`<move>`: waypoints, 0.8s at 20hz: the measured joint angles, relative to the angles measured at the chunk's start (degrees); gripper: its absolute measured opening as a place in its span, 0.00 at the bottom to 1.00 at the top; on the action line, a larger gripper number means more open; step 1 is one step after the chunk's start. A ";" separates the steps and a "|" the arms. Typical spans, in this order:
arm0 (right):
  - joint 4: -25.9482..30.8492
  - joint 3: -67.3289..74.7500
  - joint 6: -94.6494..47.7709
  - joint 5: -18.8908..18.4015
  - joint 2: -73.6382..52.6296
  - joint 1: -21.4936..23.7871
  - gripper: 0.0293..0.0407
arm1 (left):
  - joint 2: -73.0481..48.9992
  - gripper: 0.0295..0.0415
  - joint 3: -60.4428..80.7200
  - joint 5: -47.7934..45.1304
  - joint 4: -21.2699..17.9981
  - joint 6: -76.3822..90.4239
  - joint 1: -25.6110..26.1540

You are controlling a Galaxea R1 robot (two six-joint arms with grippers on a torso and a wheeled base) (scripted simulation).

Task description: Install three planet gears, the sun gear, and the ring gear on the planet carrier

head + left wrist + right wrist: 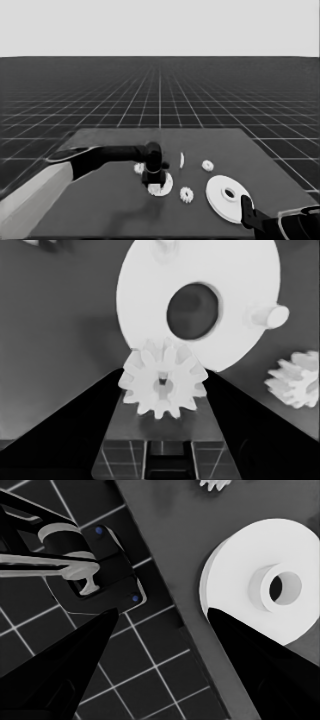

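The left arm reaches in over the dark counter (100, 210), and its left gripper (152, 177) hangs straight above the smaller round part (165, 186), the planet carrier, which lies near the middle of the counter. In the left wrist view the two black fingers (75, 420) stand on either side of a small toothed planet gear (162, 385), their inner edges against its teeth, so the gripper is closed around that gear and carries it. The held gear sits at the rim of the smaller round part (150, 290), overlapping its edge just beside the dark central hole; a short white peg (267, 316) stands out from that part's face on the far side of the hole. Whether the gear touches the part's face cannot be told.

Three more gears lie loose around the smaller round part: one (138, 168) just beyond it on the side of the left arm, partly hidden by the gripper, one (186, 194) close beside it toward the larger round part, and one (207, 165) farther off behind that. The thin white piece (182, 160) stands between the smaller round part and that farthest gear.

The larger round part (225, 200), the ring gear, lies flat well apart from the smaller one, toward the counter's right end. The right gripper (246, 207) is parked at the ring gear's near edge; its fingers (65, 665) are spread wide with nothing between them, one over the floor grid and the other across the ring gear's rim (240, 570).
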 joint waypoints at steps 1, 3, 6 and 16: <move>0.00 0.00 0.00 0.00 0.00 0.00 0.81 | 0.10 0.14 -0.41 -0.16 0.44 0.27 0.44; 0.00 0.00 0.00 0.00 0.00 0.00 0.81 | 0.18 0.14 -0.78 -0.31 0.86 0.51 0.80; 0.00 0.00 0.00 0.00 0.00 0.00 0.81 | 0.22 0.14 -0.93 -0.38 1.03 0.61 0.97; 0.00 0.00 0.00 0.00 0.00 0.00 0.81 | 0.23 0.75 -0.97 -0.40 1.08 0.63 1.01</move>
